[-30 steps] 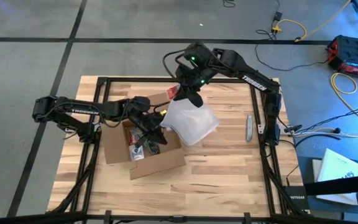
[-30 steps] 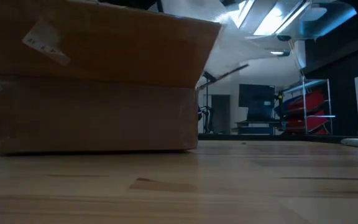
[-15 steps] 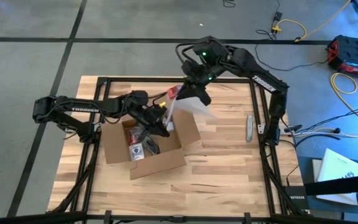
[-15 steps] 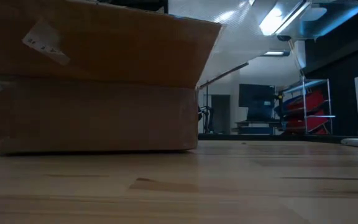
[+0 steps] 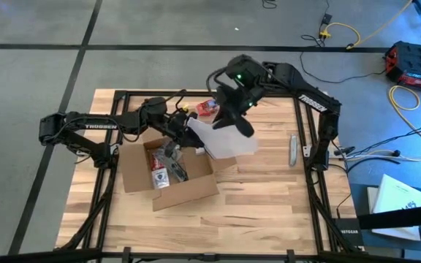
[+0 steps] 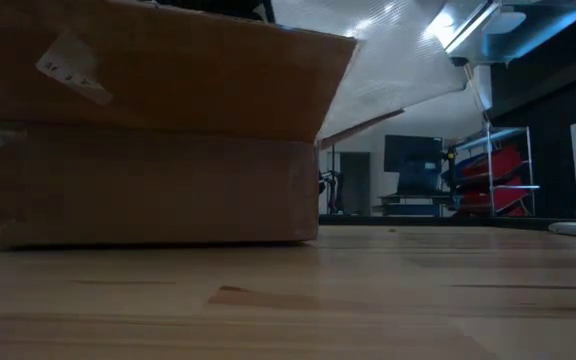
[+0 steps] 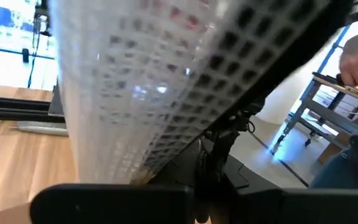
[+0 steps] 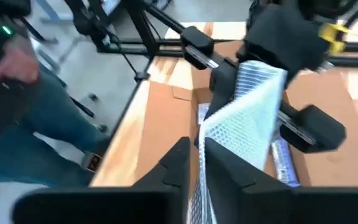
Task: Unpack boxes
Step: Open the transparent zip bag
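Cardboard, brown and shallow with its flaps folded open, the box (image 5: 168, 172) sits on the left half of the wooden table (image 5: 269, 197), toward the middle, and I judge the unpacking about half done. Its top is open, and a clear, silvery bubble-wrap bag (image 5: 224, 137) hangs in the air over the box's far right corner, lifted out of it. I still see several small dark and printed items (image 5: 168, 168) lying on the box floor, so those remain to come out.

My left gripper (image 5: 185, 133) is closed on one edge of the bag, just above the box's far side. My right gripper (image 5: 229, 120) straddles the bag's upper edge with fingers (image 8: 176, 163) either side of the plastic, nearly together; I take it as holding, though it may be letting go.

A small red-and-blue object (image 5: 207, 108) lies near the table's far edge. A grey utility knife (image 5: 293, 149) lies close to the right edge.
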You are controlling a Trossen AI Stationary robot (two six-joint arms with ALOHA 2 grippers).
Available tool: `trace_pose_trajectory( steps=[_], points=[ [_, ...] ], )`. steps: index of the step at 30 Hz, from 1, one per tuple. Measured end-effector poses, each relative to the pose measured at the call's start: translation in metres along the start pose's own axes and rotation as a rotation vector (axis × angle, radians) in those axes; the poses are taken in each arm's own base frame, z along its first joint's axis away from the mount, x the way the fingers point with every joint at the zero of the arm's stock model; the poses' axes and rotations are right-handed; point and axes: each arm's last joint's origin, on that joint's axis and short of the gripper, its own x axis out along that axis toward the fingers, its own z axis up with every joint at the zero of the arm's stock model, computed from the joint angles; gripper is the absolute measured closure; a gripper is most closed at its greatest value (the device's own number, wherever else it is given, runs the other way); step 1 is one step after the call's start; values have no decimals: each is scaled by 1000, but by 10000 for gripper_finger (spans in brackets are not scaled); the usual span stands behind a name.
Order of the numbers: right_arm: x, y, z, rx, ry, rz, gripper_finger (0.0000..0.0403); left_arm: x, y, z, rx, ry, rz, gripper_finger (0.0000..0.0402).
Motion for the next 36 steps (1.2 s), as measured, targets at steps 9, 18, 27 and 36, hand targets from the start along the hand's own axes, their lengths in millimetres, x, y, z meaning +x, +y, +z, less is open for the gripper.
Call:
trace_pose_trajectory(
  steps=[9, 18, 27, 36],
  points=[
    [5, -1, 10, -213, -9, -271, 226, 0, 0, -1, -4, 10, 1, 402],
    [8, -5, 20, -284, -86, -309, 127, 0, 0, -1, -6, 11, 2, 402],
    [26, -15, 13, -267, -17, -267, 112, 0, 0, -2, -8, 13, 2, 402],
    [58, -33, 5, -182, 20, -153, 112, 1, -1, -2, -11, 16, -1, 402]
  ],
)
